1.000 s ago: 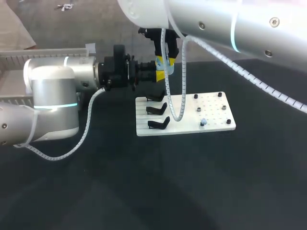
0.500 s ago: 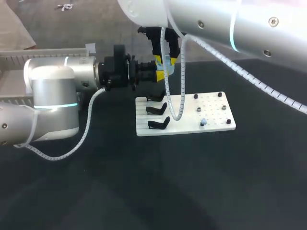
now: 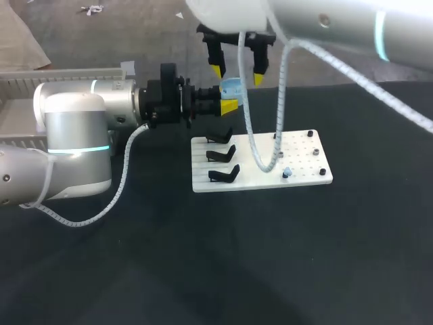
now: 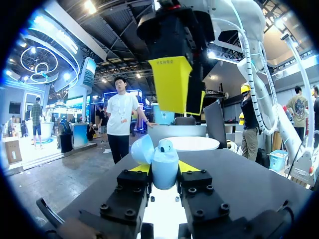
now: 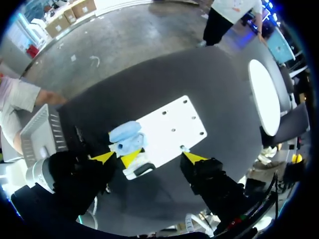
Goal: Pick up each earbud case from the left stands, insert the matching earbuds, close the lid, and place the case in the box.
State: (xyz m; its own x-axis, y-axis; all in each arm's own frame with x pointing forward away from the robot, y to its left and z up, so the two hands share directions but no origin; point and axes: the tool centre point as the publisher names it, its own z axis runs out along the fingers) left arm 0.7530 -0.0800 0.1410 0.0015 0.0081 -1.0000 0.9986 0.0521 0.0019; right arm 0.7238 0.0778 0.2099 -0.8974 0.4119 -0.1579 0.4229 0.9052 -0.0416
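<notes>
1. since a second ago the right gripper has lifted off the earbud case; its fingers, close together then, now stand wide apart above it.
2. left gripper is clamped on the case from both sides and holds it by the far left corner of the white board.
3. lid of the case is tipped open, with an earbud showing at the top.
4. three black stands sit on the board's left part, and a small blue piece lies near its front right.
</notes>
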